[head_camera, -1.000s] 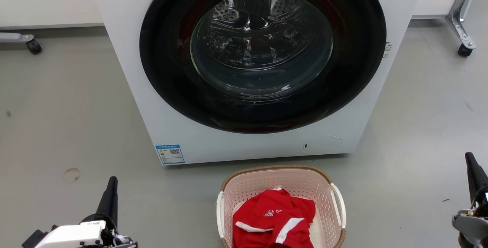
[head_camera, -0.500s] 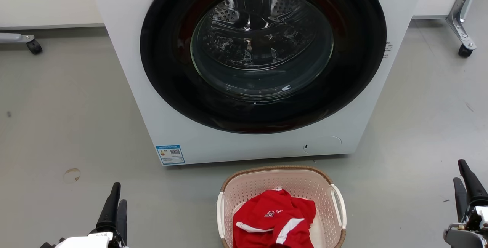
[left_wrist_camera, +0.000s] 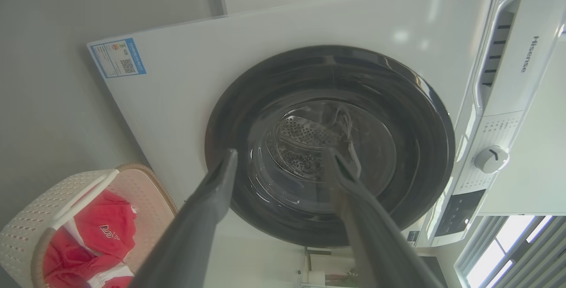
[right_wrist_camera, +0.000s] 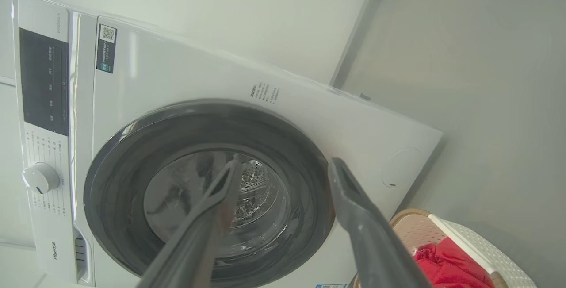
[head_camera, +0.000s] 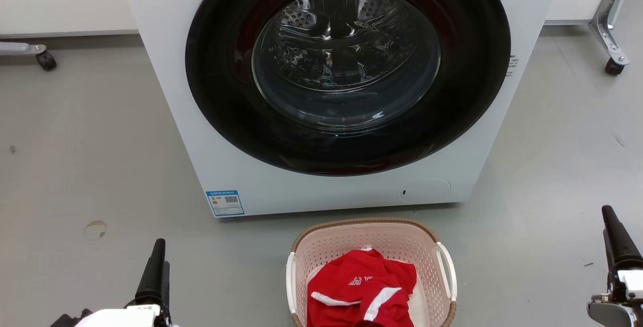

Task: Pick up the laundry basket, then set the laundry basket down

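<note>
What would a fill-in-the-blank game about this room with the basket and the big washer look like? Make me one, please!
1. The pale pink perforated plastic laundry basket sits on the grey floor in ____ of the big white washing machine.
2. The crumpled garment inside the basket is white and ____.
3. The machine's round dark glass door is ____.
4. The robot's left hand and right hand are both ____, touching nothing.

Missing words: front; red; shut; open.
</note>
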{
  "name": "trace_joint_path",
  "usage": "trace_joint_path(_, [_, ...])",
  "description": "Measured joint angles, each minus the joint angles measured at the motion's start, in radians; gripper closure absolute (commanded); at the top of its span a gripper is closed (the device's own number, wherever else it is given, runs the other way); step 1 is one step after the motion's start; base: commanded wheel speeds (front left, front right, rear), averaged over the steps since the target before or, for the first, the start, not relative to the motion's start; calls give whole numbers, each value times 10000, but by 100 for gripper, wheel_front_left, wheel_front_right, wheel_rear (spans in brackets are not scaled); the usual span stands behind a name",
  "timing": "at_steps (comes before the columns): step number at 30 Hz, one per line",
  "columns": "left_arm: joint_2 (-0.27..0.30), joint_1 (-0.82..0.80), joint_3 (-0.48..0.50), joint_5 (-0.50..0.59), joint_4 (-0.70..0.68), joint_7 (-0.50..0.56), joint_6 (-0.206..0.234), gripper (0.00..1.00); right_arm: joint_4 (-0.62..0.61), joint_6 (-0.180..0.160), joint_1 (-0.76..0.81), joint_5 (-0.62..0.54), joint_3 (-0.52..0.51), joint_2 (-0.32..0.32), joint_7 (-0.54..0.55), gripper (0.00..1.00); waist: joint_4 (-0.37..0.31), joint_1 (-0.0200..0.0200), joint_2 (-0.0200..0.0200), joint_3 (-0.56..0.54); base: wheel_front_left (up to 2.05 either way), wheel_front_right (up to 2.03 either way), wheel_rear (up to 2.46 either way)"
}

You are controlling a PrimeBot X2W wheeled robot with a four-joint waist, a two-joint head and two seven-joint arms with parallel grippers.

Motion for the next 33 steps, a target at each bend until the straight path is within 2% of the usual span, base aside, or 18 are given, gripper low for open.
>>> trace_joint_path(17, [23,4,-594,2105,-211,-525,265,0,-487,0,224,-3455,443,-203,-464,0,30,-1,0,17,0,0,0])
trace_joint_path(33, [42,160,-1045,4485,-270,-976,527,0,-696,0,382,-5440,1066,-477,-918,0,100,-2,0,-20,0,0,0])
